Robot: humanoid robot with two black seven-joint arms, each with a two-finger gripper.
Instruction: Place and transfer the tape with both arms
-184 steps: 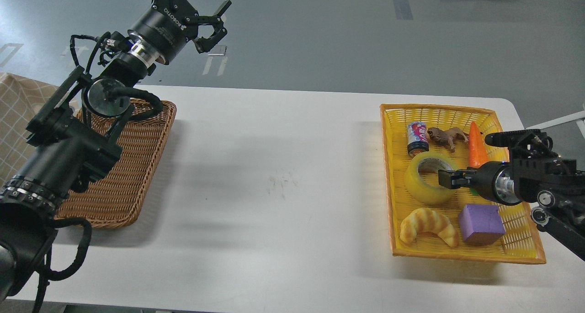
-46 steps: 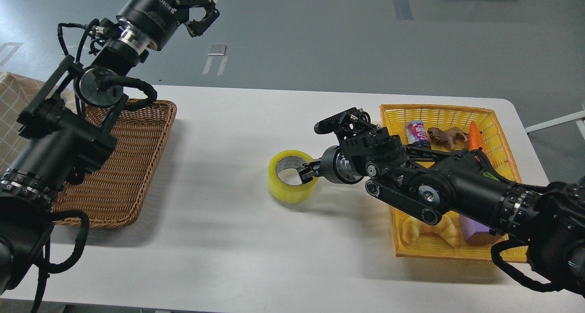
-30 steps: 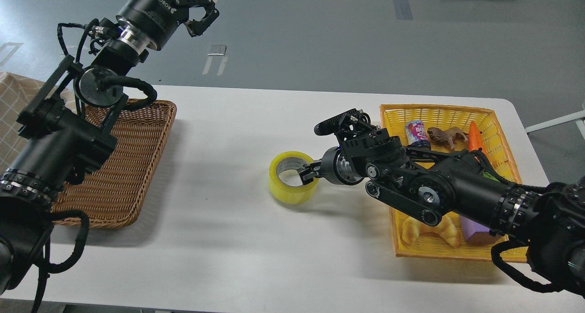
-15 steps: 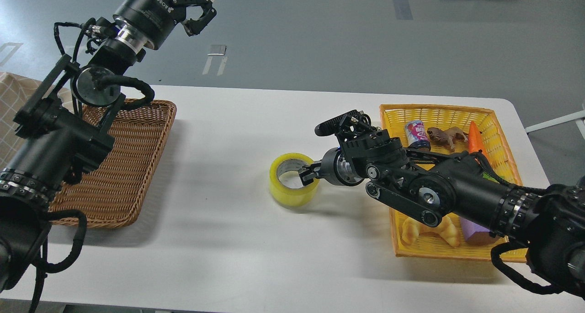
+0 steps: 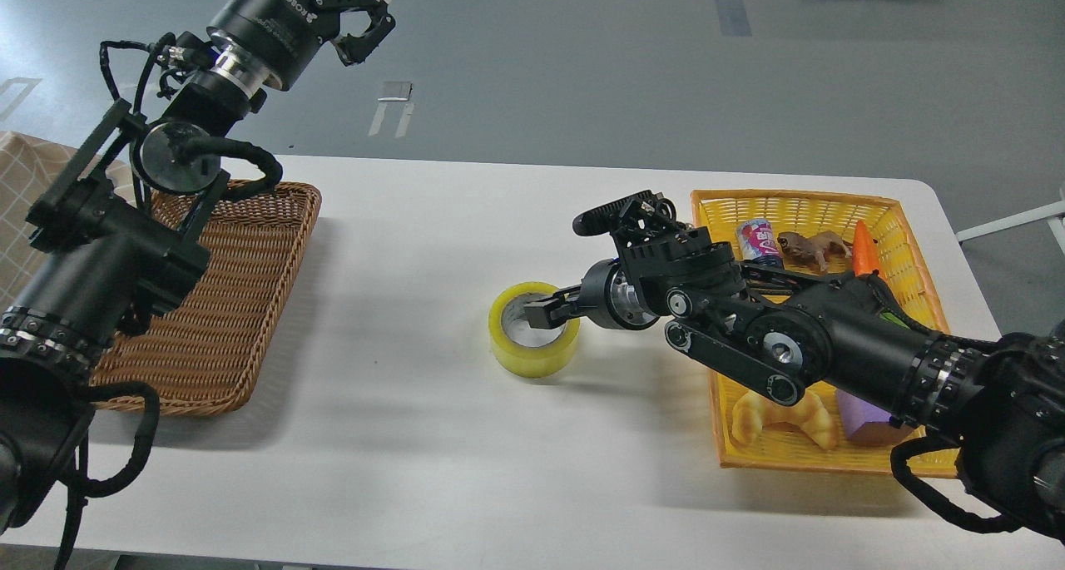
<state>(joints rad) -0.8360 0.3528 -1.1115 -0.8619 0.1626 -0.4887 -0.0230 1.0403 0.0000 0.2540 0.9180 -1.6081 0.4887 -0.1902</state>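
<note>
The tape (image 5: 532,349), a yellow translucent roll with a grey-white core, lies flat on the white table (image 5: 433,245) near its middle. My right gripper (image 5: 545,310) reaches in from the right and hovers over the roll's core hole and right rim. Its fingers (image 5: 535,309) are wide open and no longer clamp the wall. My left gripper (image 5: 372,14) is raised high at the top left, beyond the table's far edge, with its claw fingers spread open and empty.
A brown wicker tray (image 5: 258,304) lies at the left under my left arm. A yellow basket (image 5: 799,202) at the right holds a can (image 5: 755,241), a toy animal (image 5: 811,247), a carrot (image 5: 865,250), a croissant toy (image 5: 786,416) and a purple block (image 5: 865,416).
My right arm carried the tape from the yellow basket to the table's middle. In the last half second the gripper rose and slid left off the roll's wall. The left arm barely moved.
</note>
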